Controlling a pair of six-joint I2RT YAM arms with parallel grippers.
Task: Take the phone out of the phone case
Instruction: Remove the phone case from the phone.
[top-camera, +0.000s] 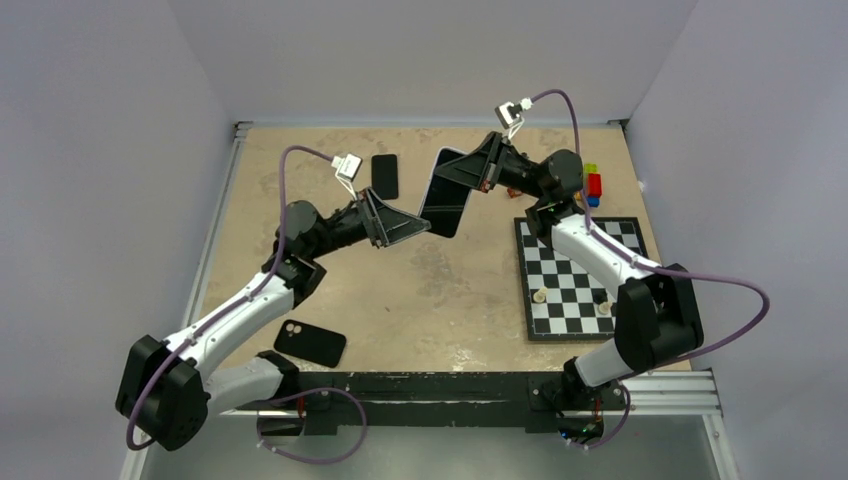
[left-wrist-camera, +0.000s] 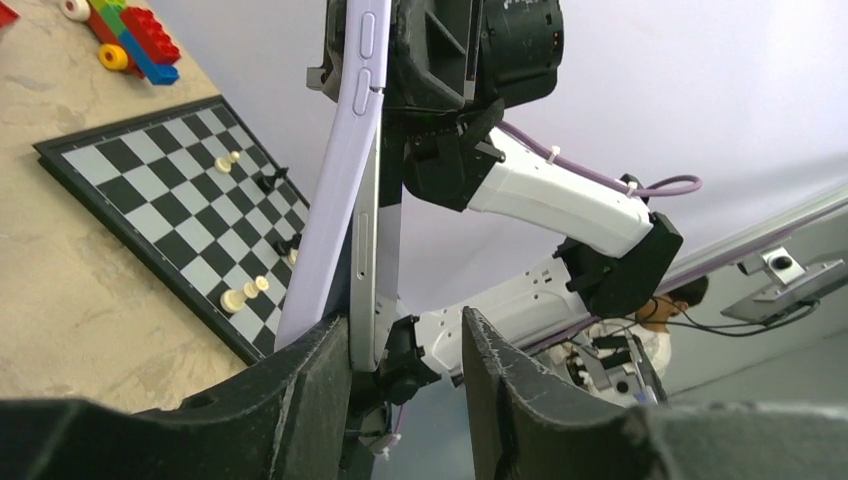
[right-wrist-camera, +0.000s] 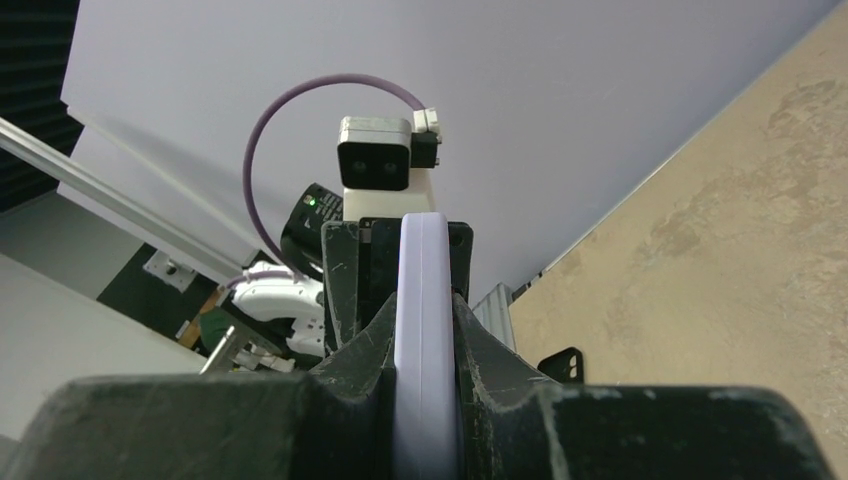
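Observation:
A phone in a lavender phone case hangs in the air above the table's middle back. My right gripper is shut on the case's upper end; in the right wrist view the lavender edge is pinched between both fingers. In the left wrist view the phone's silver side has parted from the lavender case at its lower end. My left gripper is open around that lower corner. The phone rests against the left finger, and the right finger stands apart from it.
A black phone case lies near the left arm's base. Another black slab lies at the back. A chessboard with a few pieces is on the right, with toy bricks behind it.

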